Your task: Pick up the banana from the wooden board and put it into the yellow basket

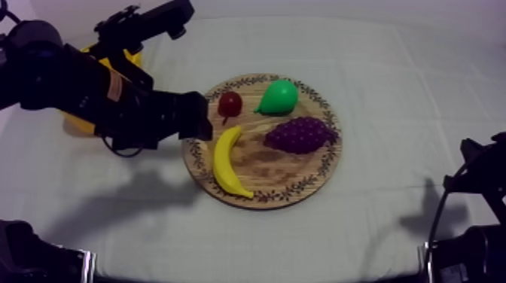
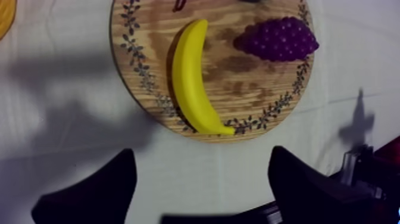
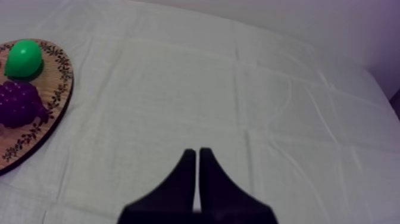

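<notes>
Fingers [image 2: 113, 184] of the left gripper [image 2: 202, 154] stand apart, empty, just off the board [image 2: 262, 89]. Upon it the banana [image 2: 193, 77] lies beside the grapes [image 2: 277, 39], its length running centre to rim. The right gripper [image 3: 197, 154] is closed, well off the board.

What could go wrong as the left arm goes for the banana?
The small red fruit lies close to one tip of the banana, so the open left gripper might knock it. The other tip lies at the rim of the wooden board; a finger could catch there.
</notes>
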You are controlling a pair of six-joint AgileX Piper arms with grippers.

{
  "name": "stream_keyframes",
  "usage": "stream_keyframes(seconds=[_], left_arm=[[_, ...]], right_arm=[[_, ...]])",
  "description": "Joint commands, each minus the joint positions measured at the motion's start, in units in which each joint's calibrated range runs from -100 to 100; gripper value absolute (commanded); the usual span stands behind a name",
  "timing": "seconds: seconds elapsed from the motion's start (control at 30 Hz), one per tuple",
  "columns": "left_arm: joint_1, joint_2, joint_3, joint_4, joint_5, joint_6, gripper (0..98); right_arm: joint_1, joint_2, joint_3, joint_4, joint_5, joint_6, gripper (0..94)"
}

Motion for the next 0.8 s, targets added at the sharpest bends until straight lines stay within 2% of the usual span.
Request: stream_keyframes(seconds=[0.0, 0.4, 0.77], left_arm=[[-0.01, 0.41, -0.3, 0.11, -0.22, -0.05, 75.1], [-1.15, 9.41, -1.46, 1.96, -1.46, -1.69, 62.6], [-1.79, 23.16, -8.13, 3.43, -0.48, -3.85, 62.1]], right_arm=[[-0.01, -0.02, 0.02, 0.01, 0.04, -0.01, 0.3], [-0.01, -0.02, 0.02, 0.01, 0.04, -0.01, 0.3], [-0.01, -0.02, 0.02, 0.01, 0.04, -0.01, 0.3]])
